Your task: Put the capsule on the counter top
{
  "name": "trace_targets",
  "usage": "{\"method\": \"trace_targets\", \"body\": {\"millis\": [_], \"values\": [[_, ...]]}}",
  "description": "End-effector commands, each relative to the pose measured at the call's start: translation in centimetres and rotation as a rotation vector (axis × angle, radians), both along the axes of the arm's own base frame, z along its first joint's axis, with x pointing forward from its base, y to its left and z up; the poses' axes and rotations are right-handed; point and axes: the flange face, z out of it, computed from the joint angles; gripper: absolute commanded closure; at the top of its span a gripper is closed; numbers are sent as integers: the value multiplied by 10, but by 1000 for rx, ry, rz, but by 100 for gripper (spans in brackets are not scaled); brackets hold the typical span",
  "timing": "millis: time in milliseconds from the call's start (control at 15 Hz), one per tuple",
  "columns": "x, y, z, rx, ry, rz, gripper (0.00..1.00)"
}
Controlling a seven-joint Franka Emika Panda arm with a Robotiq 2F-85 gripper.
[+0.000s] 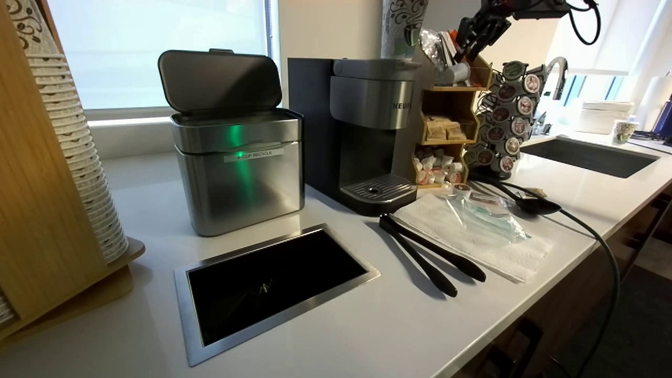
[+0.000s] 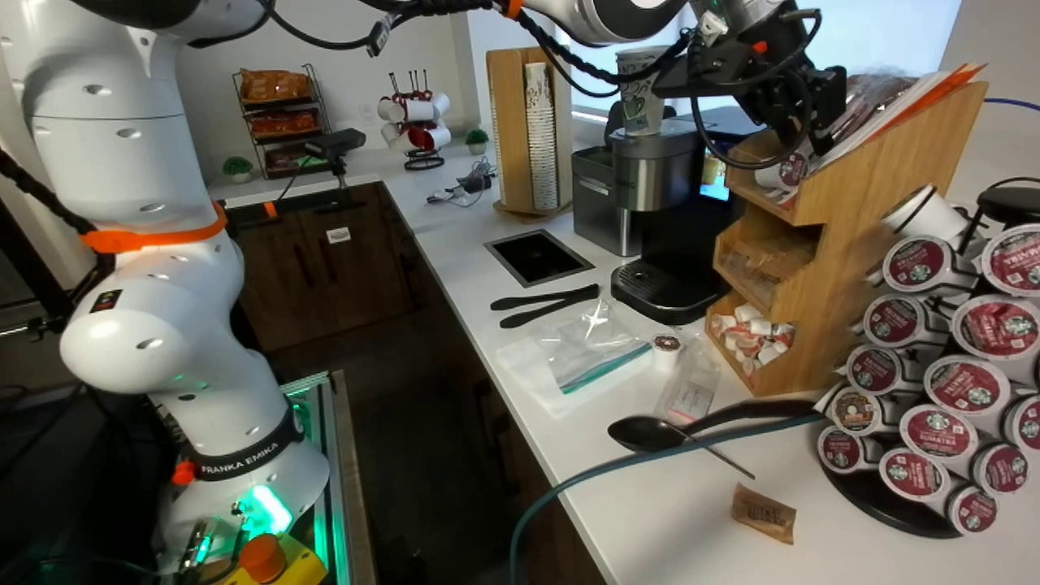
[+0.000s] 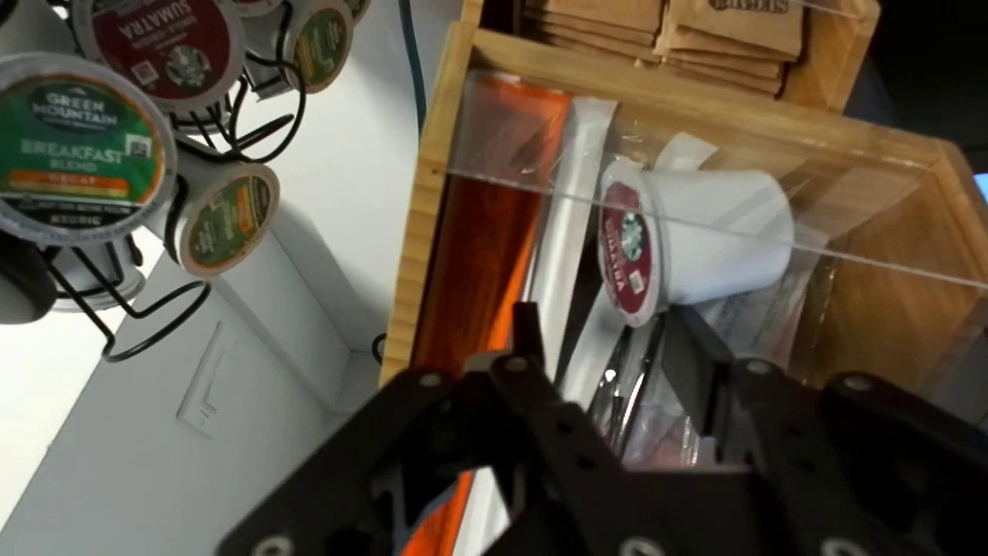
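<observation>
1. An exterior view looked along the counter top [image 1: 367, 325] toward the sink [image 1: 588, 156].
2. An exterior view faced back past nearby coffee pods [image 2: 965, 384].
3. The wrist view peered closely into the wooden organizer [image 3: 421, 239] all shared.

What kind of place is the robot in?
Probably a coffee corner, perhaps in an office kitchen: there's a coffee machine, lots of coffee capsules and a tall stack of cups.

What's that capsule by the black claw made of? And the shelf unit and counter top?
Capsule: probably plastic; smooth, white, soft sheen.
Shelf unit: wood, perhaps bamboo, smooth; grain shows.
Counter top: smooth white, softly reflective; stone or laminate, I can't tell.
</observation>
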Motion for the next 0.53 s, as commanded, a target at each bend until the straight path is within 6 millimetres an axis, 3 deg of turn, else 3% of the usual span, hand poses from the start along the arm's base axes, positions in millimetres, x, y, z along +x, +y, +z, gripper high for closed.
{"method": "trace_targets", "body": {"millis": [0,133,333,467], "values": [[3,2,-2,-5,21,-12,86],[4,3,-3,-7,24,-10,99],[4,4,-5,-6,31,-11,100],[4,4,-6,-7,36,-13,74]]}}
